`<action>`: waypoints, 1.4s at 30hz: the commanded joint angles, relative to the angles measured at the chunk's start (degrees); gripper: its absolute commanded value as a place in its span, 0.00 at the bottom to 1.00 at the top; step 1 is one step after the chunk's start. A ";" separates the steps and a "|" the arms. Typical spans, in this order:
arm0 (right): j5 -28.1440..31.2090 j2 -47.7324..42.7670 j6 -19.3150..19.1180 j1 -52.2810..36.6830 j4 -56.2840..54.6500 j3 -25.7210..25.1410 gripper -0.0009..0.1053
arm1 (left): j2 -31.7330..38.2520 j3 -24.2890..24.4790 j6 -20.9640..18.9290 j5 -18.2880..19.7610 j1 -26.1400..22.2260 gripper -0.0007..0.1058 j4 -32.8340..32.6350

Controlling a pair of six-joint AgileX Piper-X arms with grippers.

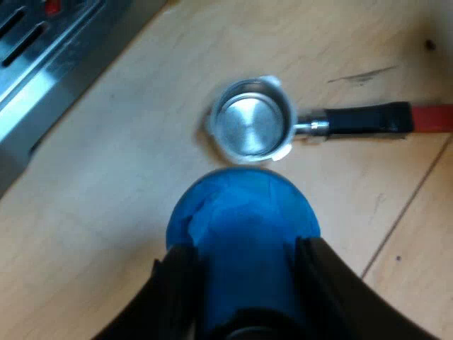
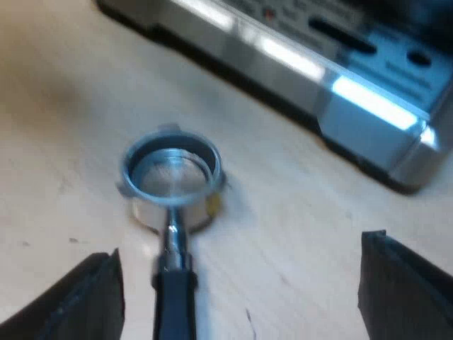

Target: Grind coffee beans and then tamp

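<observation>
On the wooden table (image 1: 106, 212), near the espresso machine (image 1: 42, 64), the metal holder (image 1: 251, 127) lies loose, its basket facing up with the bare metal bottom showing and its dark handle (image 1: 368, 119) lying flat. Above the table, close to the basket, my left gripper (image 1: 244, 283) is clamped on the blue tamper (image 1: 241, 212). Over the holder's handle, my right gripper (image 2: 241, 283) hangs with its fingers spread wide apart.

I'm looking down on a pale wooden tabletop (image 1: 85, 212) in warm, diffuse light. A thin seam (image 1: 407, 205) runs between two of its boards. The wood carries a dark scuff (image 1: 362, 74) and a small dark spot (image 1: 429, 44).
</observation>
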State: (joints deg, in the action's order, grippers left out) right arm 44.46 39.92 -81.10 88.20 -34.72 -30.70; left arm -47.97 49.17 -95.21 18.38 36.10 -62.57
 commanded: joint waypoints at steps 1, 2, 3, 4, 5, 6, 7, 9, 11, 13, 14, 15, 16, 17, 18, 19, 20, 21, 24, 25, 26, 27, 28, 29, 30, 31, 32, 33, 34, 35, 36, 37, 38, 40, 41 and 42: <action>-0.74 -1.64 0.13 0.07 5.44 4.51 0.67 | -0.18 0.48 -0.83 0.72 3.46 0.01 1.83; -1.17 -1.71 0.05 0.07 5.75 5.01 0.67 | -0.34 0.48 -1.04 0.72 3.64 0.01 2.09; -2.28 -1.71 -0.11 0.07 7.34 6.17 0.67 | -0.92 0.48 -1.31 0.72 4.80 0.01 2.61; -3.64 -1.70 -0.10 0.07 10.00 7.86 0.67 | -1.86 0.48 -1.32 0.72 5.97 0.01 2.98; -3.87 -1.70 -0.10 0.07 10.72 8.30 0.67 | -2.47 0.48 -1.31 0.72 6.60 0.01 3.13; -4.85 -1.57 -0.10 0.07 13.35 9.85 0.67 | -2.79 0.48 -1.31 0.72 6.73 0.01 3.25; -5.01 -1.57 -0.10 0.07 13.75 10.08 0.67 | -3.32 0.48 -1.31 0.72 7.11 0.01 3.34; -6.32 -1.57 -0.10 0.07 19.37 12.66 0.67 | -6.05 0.48 -1.31 0.72 7.73 0.01 4.29; -6.93 -1.57 -0.10 0.07 22.81 14.31 0.67 | -7.37 0.48 -1.31 0.72 7.71 0.01 5.05; -7.22 -1.57 -0.10 0.07 24.65 15.31 0.67 | -8.75 0.48 -1.31 0.72 7.71 0.01 5.98; -7.21 -1.57 -0.10 0.07 25.11 15.92 0.67 | -9.16 0.48 -1.31 0.72 8.18 0.01 6.26; -7.21 -1.57 -0.10 0.07 25.06 16.30 0.67 | -10.18 0.48 -1.31 0.23 8.91 0.01 7.10; -7.21 -1.57 -0.10 0.07 25.11 16.52 0.67 | -10.18 0.48 -1.31 0.23 8.91 0.01 7.10; -7.21 -1.57 -0.10 0.07 25.11 16.76 0.67 | -10.50 0.48 -1.31 0.22 9.48 0.01 7.34; -7.21 -1.57 -0.10 0.07 25.11 16.96 0.67 | -11.27 0.48 -1.31 0.24 10.48 0.01 7.99; -7.21 -1.57 -0.10 0.07 25.11 17.02 0.67 | -11.77 0.48 -1.31 0.06 11.12 0.01 8.33; -7.21 -1.57 -0.10 0.07 25.11 17.09 0.67 | -12.45 0.48 -1.21 -0.19 11.86 0.01 8.63; -7.21 -1.57 -0.10 0.07 25.11 17.07 0.67 | -13.14 0.59 -0.54 -0.23 12.55 0.01 8.80; -7.21 -1.57 -0.10 0.07 25.23 17.07 0.67 | -14.59 0.84 0.46 -0.99 13.75 0.01 8.80; -7.21 -1.57 -0.10 0.07 25.23 17.07 0.67 | -15.82 1.16 0.94 -1.86 14.72 0.01 8.80; -7.21 -1.57 -0.10 0.07 25.23 17.07 0.67 | -16.24 1.22 1.03 -2.03 14.93 0.01 8.80; -7.21 -1.57 -0.10 0.07 25.23 17.07 0.67 | -17.04 1.55 1.48 -2.79 15.54 0.01 8.80; -7.21 -1.57 -0.10 0.07 25.50 17.07 0.67 | -17.89 1.94 1.68 -3.74 16.06 0.01 8.80; -7.21 -1.57 -0.10 0.07 25.51 17.07 0.67 | -18.14 2.07 1.71 -4.68 16.26 0.01 8.80; -7.21 -1.57 -0.10 0.07 25.49 17.07 0.67 | -19.00 2.49 1.69 -6.13 16.57 0.01 8.91; -7.21 -1.57 -0.10 0.07 25.49 17.07 0.67 | -19.58 2.73 1.91 -6.73 16.73 0.01 8.89; -7.21 -1.57 -0.10 0.07 25.49 17.07 0.67 | -20.01 2.89 2.31 -7.27 16.76 0.01 8.91; -7.21 -1.57 -0.10 0.07 25.49 17.07 0.67 | -20.65 3.06 2.80 -7.31 16.75 0.01 9.25; -7.21 -1.57 -0.10 0.07 25.49 17.07 0.67 | -20.90 3.06 2.81 -7.31 16.75 0.01 9.45; -7.21 -1.57 -0.10 0.07 25.49 17.07 0.67 | -21.77 3.05 3.03 -7.30 16.75 0.01 10.44; -7.21 -1.57 -0.10 0.07 25.49 17.07 0.67 | -22.42 3.05 3.24 -7.19 16.75 0.01 10.88; -7.21 -1.57 -0.10 0.07 25.49 17.07 0.67 | -22.72 3.05 3.27 -7.05 16.75 0.01 11.05; -7.21 -1.57 -0.10 0.07 25.49 17.07 0.67 | -23.28 3.05 3.25 -7.03 16.75 0.01 11.48; -7.21 -1.57 -0.10 0.07 25.49 17.07 0.67 | -23.83 3.05 3.42 -7.05 16.75 0.01 12.13; -7.21 -1.57 -0.10 0.07 25.49 17.07 0.67 | -24.32 3.05 3.42 -7.05 16.75 0.01 12.88; -7.21 -1.57 -0.10 0.07 25.49 17.07 0.67 | -24.59 3.05 3.42 -6.93 16.75 0.01 13.71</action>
State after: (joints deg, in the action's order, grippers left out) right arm 37.18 38.54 -80.99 88.20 -9.63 -13.67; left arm -72.48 51.73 -92.29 11.91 52.68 -50.15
